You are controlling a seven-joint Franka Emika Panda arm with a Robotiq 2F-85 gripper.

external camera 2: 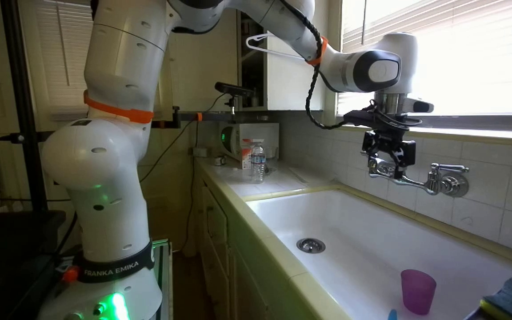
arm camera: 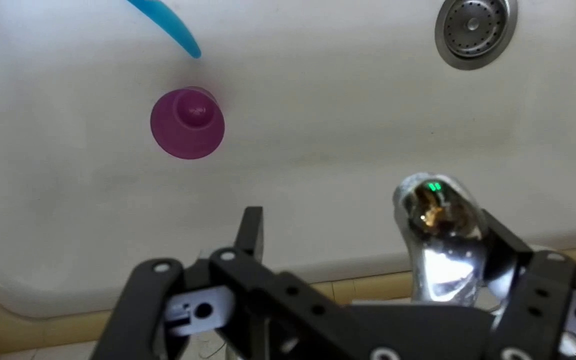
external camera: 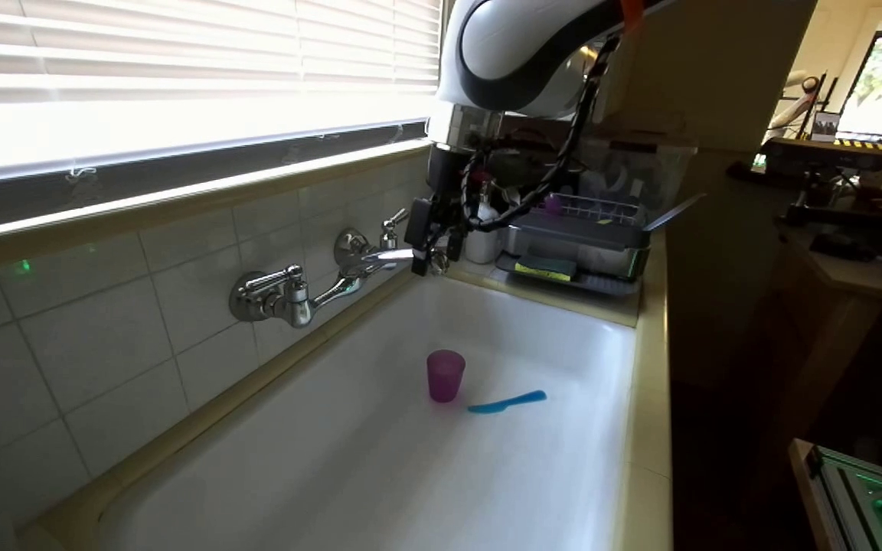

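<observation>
Gripper (arm camera: 375, 220): one, with two fingers (arm camera: 253, 232) standing wide apart in the wrist view. Nothing is clasped. One chrome spout (arm camera: 438, 240) occupies the gap, well off centre: it lies just beside the finger at that picture's right and hides part of it. Whether the two touch, cannot tell.

Faucet (external camera: 341, 287): one, fixed to the tiled wall (external camera: 89, 344) above the sink (arm camera: 318, 100). Two lever handles (external camera: 276, 277), both chrome, are counted on it in an exterior view; the gripper is at the spout, past the nearer handle.

Sink contents: two loose items. One purple cup (arm camera: 188, 137), upright, mouth up, well apart from the gripper. One blue knife (arm camera: 170, 27), lying flat near the cup, a small gap between them in the wrist view. One round metal drain strainer (external camera 2: 310, 245) sits toward the opposite end of the basin.

Surroundings, exterior views: one plastic water bottle (external camera 2: 258, 164) and one white microwave (external camera 2: 266, 131) on the counter beyond the drain end. At the end nearer the cup, one grey-rimmed bin (external camera: 579, 228), one yellow-and-dark sponge (external camera: 544, 269) at its front, one white bottle (external camera: 483, 241) beside it. Arm (external camera 2: 91, 151): one, carrying two orange straps (external camera 2: 136, 115).
</observation>
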